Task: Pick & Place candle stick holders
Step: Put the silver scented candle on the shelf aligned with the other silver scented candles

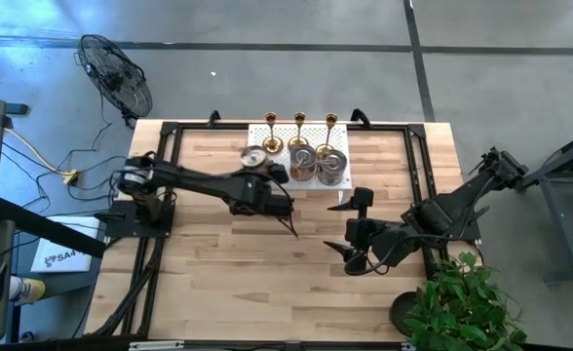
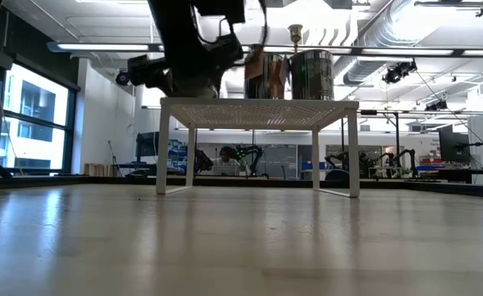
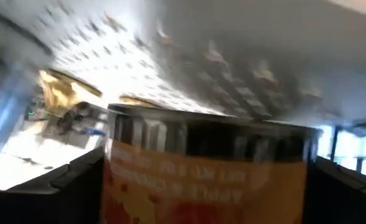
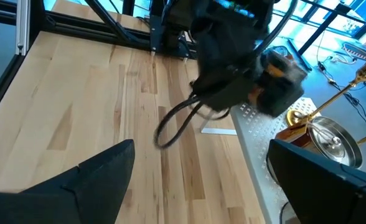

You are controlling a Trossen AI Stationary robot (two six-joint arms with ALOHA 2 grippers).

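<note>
Reaching over the bench (image 1: 218, 283) in the high view, the left end effector (image 1: 279, 175) sits at the white rack (image 1: 350, 136), touching a silvery jar, with gold holders (image 1: 300, 130) behind; the right end effector (image 1: 357, 226) waits well apart. From the left wrist view, its fingers (image 3: 77, 186) stand open at a silvery jar (image 3: 208, 174) with an orange label, writing unreadable. From the right wrist view, the right fingers (image 4: 83, 180) stand wide.

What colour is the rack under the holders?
White and perforated, clearest in the low view: rack.
</note>
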